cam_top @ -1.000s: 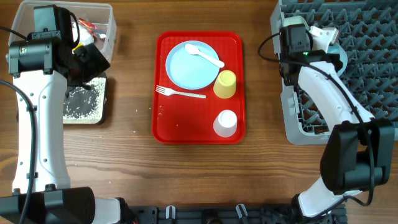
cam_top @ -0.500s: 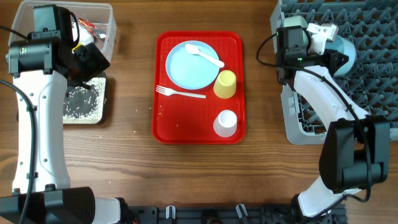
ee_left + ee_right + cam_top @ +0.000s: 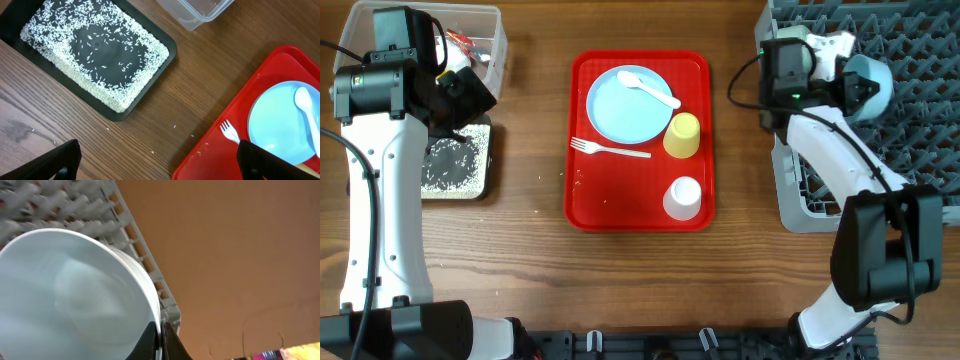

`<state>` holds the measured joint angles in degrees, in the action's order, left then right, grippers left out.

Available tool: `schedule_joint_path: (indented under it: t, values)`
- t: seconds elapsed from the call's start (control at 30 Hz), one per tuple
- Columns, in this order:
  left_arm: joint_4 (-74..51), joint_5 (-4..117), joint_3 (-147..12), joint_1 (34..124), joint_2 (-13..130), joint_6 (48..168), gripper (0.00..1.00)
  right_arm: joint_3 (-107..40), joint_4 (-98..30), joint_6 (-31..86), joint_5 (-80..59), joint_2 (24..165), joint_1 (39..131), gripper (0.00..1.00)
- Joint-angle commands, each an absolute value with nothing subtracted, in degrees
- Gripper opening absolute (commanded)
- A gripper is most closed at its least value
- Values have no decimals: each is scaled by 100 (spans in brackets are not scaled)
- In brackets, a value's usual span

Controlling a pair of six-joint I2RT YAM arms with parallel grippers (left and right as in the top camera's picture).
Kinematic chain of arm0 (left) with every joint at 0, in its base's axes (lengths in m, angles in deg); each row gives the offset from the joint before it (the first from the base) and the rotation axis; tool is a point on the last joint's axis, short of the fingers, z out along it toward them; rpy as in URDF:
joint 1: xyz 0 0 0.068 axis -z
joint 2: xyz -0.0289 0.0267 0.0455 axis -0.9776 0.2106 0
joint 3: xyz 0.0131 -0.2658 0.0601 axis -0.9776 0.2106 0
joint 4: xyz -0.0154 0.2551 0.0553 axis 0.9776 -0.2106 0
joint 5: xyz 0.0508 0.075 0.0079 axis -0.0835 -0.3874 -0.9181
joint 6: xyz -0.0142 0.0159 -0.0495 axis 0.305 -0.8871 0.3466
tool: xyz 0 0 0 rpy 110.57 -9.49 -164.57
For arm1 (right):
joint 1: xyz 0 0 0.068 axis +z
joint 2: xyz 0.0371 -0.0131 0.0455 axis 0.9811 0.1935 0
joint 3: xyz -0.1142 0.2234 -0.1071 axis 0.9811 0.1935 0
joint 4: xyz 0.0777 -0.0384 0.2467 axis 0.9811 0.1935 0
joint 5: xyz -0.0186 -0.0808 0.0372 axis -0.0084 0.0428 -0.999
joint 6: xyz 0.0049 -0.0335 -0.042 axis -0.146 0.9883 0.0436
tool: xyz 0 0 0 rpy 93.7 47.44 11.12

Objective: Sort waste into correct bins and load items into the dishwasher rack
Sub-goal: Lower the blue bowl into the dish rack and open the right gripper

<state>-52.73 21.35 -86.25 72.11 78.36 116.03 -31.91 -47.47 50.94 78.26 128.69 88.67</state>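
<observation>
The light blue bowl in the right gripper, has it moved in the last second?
Yes. The light blue bowl, shut in the right gripper, has risen a little over the dishwasher rack.

bowl (image 3: 868, 84): light blue, tipped on edge above rack (image 3: 920, 50)
plate (image 3: 620, 112): light blue, on red tray (image 3: 620, 205), spoon (image 3: 648, 88) on it
fork (image 3: 610, 150): white, beside plate
yellow cup (image 3: 682, 136), white cup (image 3: 682, 198): same tray
rice (image 3: 95, 55): spread in black tray (image 3: 169, 52)
tub (image 3: 499, 50): clear, wrapper (image 3: 461, 40) inside

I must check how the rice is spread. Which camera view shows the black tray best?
The left wrist view: it shows nearly the whole black tray from close, rice grains thick around a barer middle. Overhead shows it small, its top end under the left arm. The right wrist view does not show it.
</observation>
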Motion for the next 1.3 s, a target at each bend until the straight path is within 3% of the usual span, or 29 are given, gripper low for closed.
schedule_joint_path:
  t: [0.0,1.27]
  values:
    - [-5255,2098,-8640,7182,7873,11550,100,-3165,-4786,5144,7758,12958,9103,4]
    - [-5233,2098,-8640,7182,7873,11550,100,-2585,-4649,4869,7339,12958,8948,4]
